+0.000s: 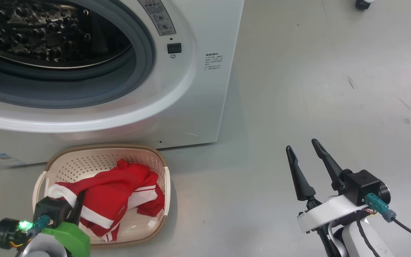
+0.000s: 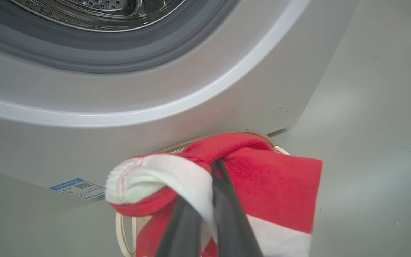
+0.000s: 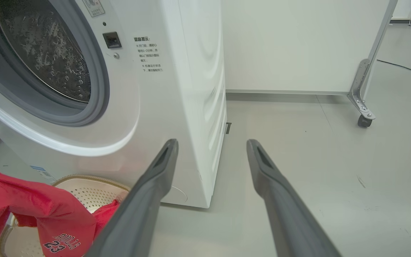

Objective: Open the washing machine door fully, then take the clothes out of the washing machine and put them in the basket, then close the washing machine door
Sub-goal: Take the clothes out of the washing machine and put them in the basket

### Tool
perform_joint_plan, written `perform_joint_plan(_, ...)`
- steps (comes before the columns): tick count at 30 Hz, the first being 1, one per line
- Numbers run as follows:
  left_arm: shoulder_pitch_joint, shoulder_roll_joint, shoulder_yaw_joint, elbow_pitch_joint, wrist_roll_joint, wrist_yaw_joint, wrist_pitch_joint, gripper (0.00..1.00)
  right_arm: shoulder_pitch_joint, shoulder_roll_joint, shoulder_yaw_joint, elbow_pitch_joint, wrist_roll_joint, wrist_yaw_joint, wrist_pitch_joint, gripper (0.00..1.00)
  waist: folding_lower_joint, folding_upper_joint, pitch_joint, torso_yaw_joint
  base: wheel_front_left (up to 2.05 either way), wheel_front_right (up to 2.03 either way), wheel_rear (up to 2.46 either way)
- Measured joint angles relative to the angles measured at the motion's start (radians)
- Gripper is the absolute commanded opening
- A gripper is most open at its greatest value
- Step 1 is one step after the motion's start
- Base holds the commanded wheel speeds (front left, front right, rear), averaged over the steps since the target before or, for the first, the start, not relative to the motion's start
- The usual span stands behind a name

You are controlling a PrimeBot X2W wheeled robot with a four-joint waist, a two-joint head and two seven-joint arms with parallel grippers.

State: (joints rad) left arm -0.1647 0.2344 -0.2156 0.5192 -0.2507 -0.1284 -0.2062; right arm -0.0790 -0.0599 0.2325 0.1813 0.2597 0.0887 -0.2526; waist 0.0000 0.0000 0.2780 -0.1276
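The washing machine (image 1: 187, 103) stands with its round opening uncovered, the grey rubber ring and steel drum (image 1: 48, 32) showing. The washing machine door is out of view. On the floor in front sits the cream basket (image 1: 73, 160) with red and white clothes (image 1: 116, 192) over it. My left gripper (image 2: 211, 171) is shut on a red garment with white trim (image 2: 269, 185), holding it just above the basket rim (image 2: 262, 135). In the right wrist view this garment (image 3: 30, 210) hangs over the basket (image 3: 95, 189). My right gripper (image 1: 302, 144) stands open and empty to the right, above the bare floor.
Grey floor (image 1: 316, 89) stretches to the right of the machine. A white panel on a castor leg (image 3: 364, 119) stands behind, with a cable on the floor beside it. A blue sticker (image 2: 79, 187) marks the machine's lower front.
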Motion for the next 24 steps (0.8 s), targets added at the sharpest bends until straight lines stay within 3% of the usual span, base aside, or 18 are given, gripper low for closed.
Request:
perform_joint_plan(15,-0.193,0.016,-0.068,0.047,0.016,0.0,0.048,0.0,-0.067,0.002,0.012,-0.033,-0.007,0.002,0.0,1.0,0.0,0.0,0.141,-0.039,0.0,0.0,0.0)
perform_joint_plan(24,-0.286,0.014,-0.021,0.111,-0.013,0.0,0.045,0.0,-0.109,0.002,-0.002,-0.046,-0.018,0.001,0.0,1.0,0.0,0.0,0.228,-0.059,0.0,0.0,0.0)
